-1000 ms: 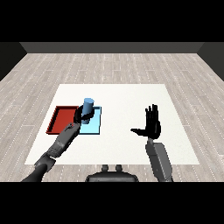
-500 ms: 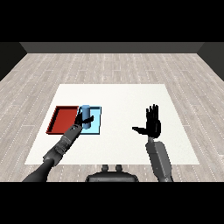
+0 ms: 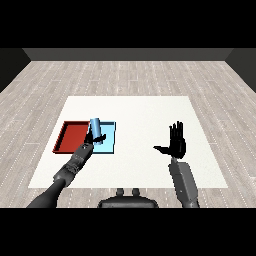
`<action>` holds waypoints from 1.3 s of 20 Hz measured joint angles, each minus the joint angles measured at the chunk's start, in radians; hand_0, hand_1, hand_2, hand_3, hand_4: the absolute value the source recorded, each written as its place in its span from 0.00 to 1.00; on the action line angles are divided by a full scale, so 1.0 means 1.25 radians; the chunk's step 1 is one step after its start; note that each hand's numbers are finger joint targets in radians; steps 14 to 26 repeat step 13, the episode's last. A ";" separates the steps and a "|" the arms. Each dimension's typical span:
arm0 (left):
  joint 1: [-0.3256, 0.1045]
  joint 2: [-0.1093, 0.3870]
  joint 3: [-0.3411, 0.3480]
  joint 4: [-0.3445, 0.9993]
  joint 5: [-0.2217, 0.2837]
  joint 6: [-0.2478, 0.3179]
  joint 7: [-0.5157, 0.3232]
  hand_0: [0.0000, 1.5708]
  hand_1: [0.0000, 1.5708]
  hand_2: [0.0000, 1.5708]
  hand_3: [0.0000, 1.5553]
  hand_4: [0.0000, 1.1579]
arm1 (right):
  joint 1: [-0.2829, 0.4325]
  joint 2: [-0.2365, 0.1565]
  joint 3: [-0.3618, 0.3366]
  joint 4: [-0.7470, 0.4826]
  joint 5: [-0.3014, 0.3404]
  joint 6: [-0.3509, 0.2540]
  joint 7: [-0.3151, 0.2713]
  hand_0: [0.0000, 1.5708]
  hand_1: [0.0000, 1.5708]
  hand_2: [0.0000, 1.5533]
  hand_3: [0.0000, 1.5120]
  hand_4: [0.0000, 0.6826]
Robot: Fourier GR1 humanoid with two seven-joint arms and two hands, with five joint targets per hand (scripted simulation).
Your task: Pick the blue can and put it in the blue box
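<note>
The blue can (image 3: 95,125) leans slightly to the left over the left part of the light blue tray (image 3: 108,142). My left hand (image 3: 93,141) reaches in from the lower left, and its fingers curl round the can's lower end. The can's base is hidden behind the hand, so I cannot tell whether it touches the tray floor. My right hand (image 3: 177,145) is held upright over the white table to the right, fingers straight and thumb spread, holding nothing.
A red tray (image 3: 71,136) lies directly left of the light blue one, their sides touching. The white table (image 3: 145,112) stretches behind and to the right of the trays, with grey plank floor around it.
My left hand has drawn the can down and slightly left, from above the blue tray to low over its left part. The right hand has barely moved.
</note>
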 measured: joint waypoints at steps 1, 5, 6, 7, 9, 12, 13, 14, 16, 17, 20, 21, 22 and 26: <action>-0.004 -0.001 -0.001 0.010 -0.005 -0.011 0.003 0.00 0.00 0.00 0.00 0.00 | -0.003 0.003 0.001 0.004 0.004 -0.002 -0.002 0.00 0.00 0.00 0.00 0.00; -0.025 0.000 0.002 0.030 -0.020 -0.031 0.018 0.00 0.00 0.00 0.00 0.00 | -0.007 0.016 0.009 0.003 0.012 -0.007 -0.003 0.00 0.00 0.00 0.00 0.00; -0.028 0.000 0.004 0.033 -0.024 -0.034 0.018 0.00 0.00 0.00 0.00 0.00 | -0.002 0.015 0.011 -0.015 0.012 -0.011 0.008 0.00 0.00 0.00 0.00 0.00; -0.031 -0.002 0.005 0.037 -0.026 -0.031 0.017 0.00 0.00 0.00 0.00 0.00 | 0.004 0.018 0.014 -0.019 0.014 -0.011 0.006 0.00 0.00 0.00 0.00 0.00; -0.024 -0.008 0.014 0.034 -0.025 -0.002 -0.007 0.00 0.00 0.00 0.00 0.00 | 0.005 0.023 0.013 -0.010 0.013 -0.003 -0.003 0.00 0.00 0.00 0.00 0.00; -0.025 0.002 0.046 -0.007 0.000 0.019 -0.080 0.00 0.00 0.00 0.00 0.00 | 0.005 0.025 0.016 -0.010 0.013 0.005 -0.007 0.00 0.00 0.00 0.00 0.00; -0.021 0.004 0.055 -0.025 0.006 0.021 -0.114 0.00 0.00 0.00 0.00 0.00 | 0.010 0.026 0.021 -0.006 0.020 0.008 -0.015 0.00 0.00 0.00 0.00 0.00; -0.021 0.004 0.055 -0.025 0.006 0.021 -0.114 0.00 0.00 0.00 0.00 0.00 | 0.010 0.026 0.021 -0.006 0.020 0.008 -0.015 0.00 0.00 0.00 0.00 0.00; -0.021 0.004 0.055 -0.025 0.006 0.021 -0.114 0.00 0.00 0.00 0.00 0.00 | 0.010 0.026 0.021 -0.006 0.020 0.008 -0.015 0.00 0.00 0.00 0.00 0.00; -0.021 0.004 0.055 -0.025 0.006 0.021 -0.114 0.00 0.00 0.00 0.00 0.00 | 0.010 0.026 0.021 -0.006 0.020 0.008 -0.015 0.00 0.00 0.00 0.00 0.00; -0.021 0.004 0.055 -0.025 0.006 0.021 -0.114 0.00 0.00 0.00 0.00 0.00 | 0.010 0.026 0.021 -0.006 0.020 0.008 -0.015 0.00 0.00 0.00 0.00 0.00; -0.021 0.004 0.055 -0.025 0.006 0.021 -0.114 0.00 0.00 0.00 0.00 0.00 | 0.010 0.026 0.021 -0.006 0.020 0.008 -0.015 0.00 0.00 0.00 0.00 0.00; -0.021 0.004 0.055 -0.025 0.006 0.021 -0.114 0.00 0.00 0.00 0.00 0.00 | 0.010 0.026 0.021 -0.006 0.020 0.008 -0.015 0.00 0.00 0.00 0.00 0.00; -0.021 0.004 0.055 -0.025 0.006 0.021 -0.114 0.00 0.00 0.00 0.00 0.00 | 0.010 0.026 0.021 -0.006 0.020 0.008 -0.015 0.00 0.00 0.00 0.00 0.00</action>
